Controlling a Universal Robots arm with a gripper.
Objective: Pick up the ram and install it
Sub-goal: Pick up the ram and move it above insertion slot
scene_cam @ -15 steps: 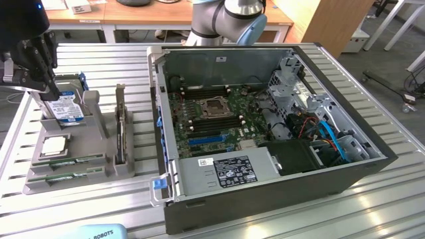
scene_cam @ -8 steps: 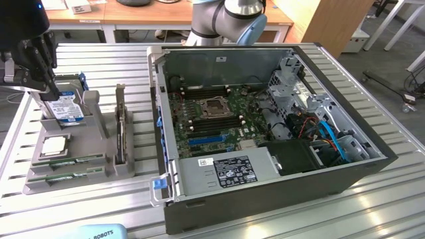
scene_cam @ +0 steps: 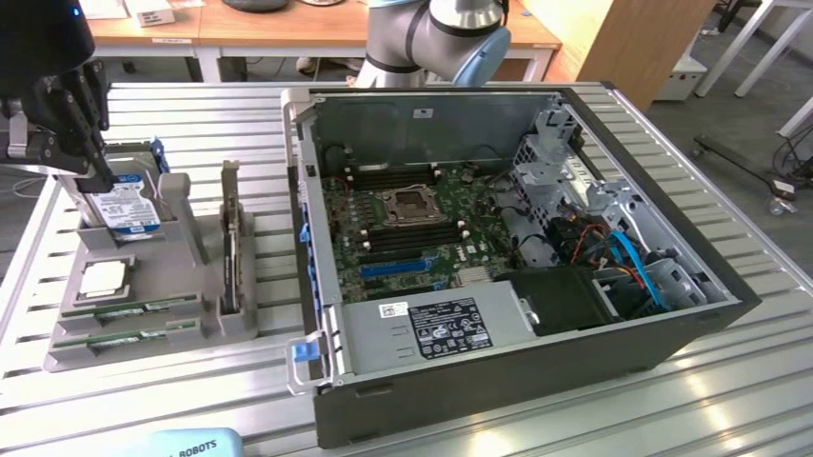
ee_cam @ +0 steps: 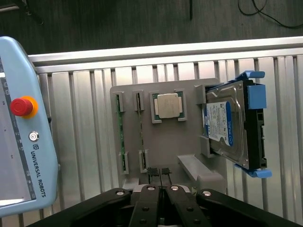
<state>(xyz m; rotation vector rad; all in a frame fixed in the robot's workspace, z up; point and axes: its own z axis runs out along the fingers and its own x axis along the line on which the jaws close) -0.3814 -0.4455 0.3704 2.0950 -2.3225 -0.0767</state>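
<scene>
Hovering above grey holder (ee_cam: 165, 142), gripper (ee_cam: 159, 172) closed, ram (ee_cam: 141, 135) slotted nearby

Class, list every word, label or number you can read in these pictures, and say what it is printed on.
"UNIVERSAL ROBOTS": on the pale blue teach pendant, wrist view.
"ROBOTS": same pendant, exterior view.
Too small to read: labels on the hard drive, the power supply and the ram sticks.
</scene>
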